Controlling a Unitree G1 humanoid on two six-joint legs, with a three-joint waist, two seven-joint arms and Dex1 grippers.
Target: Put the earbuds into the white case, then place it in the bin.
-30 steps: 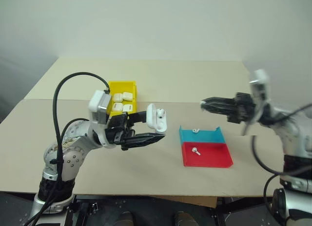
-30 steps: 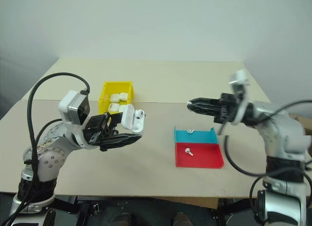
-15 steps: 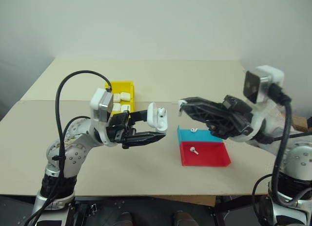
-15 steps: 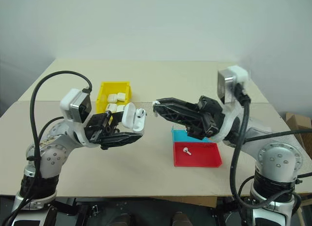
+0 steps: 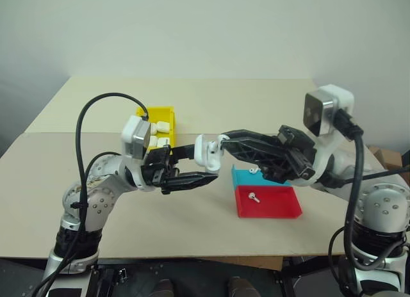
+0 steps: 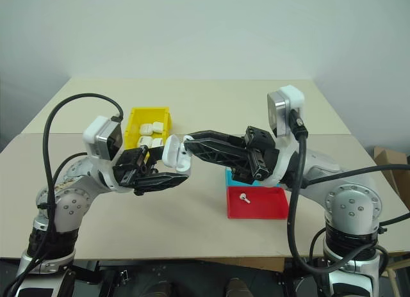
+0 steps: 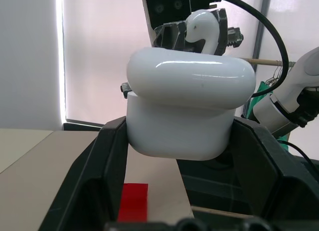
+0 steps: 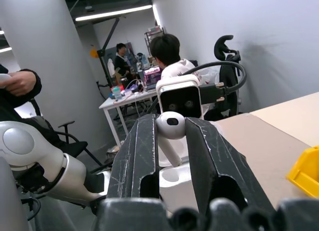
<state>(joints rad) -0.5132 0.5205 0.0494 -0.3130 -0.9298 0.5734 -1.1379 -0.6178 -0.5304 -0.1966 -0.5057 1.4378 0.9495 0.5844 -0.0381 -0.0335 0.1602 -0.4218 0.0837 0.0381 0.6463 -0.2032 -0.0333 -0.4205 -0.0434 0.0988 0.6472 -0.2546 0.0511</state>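
Observation:
The white case (image 5: pixel 207 152) hangs above the table with its lid flipped open, and my left gripper (image 5: pixel 202 163) is shut on its body. From the right, my right gripper (image 5: pixel 223 139) reaches in, shut on one earbud (image 8: pixel 170 127) that it holds just over the case's open wells (image 8: pixel 172 174). In the left wrist view the case (image 7: pixel 180 107) sits between my fingers, and the held earbud (image 7: pixel 202 29) shows behind its lid. Two more earbuds lie on the tray, one on the red half (image 5: pixel 255 196) and one on the blue half (image 5: pixel 255 171). The yellow bin (image 5: pixel 157 109) stands behind my left arm.
The bin holds several look-alike white cases (image 5: pixel 161 127). The blue-and-red tray (image 5: pixel 277 207) lies flat on the table under my right arm. A black cable (image 5: pixel 96 108) loops above my left arm. People sit at desks (image 8: pixel 172 61) beyond the table.
My right gripper has swung in from the right with the earbud until its tips stand over the open case. The left gripper and the case have stayed in place.

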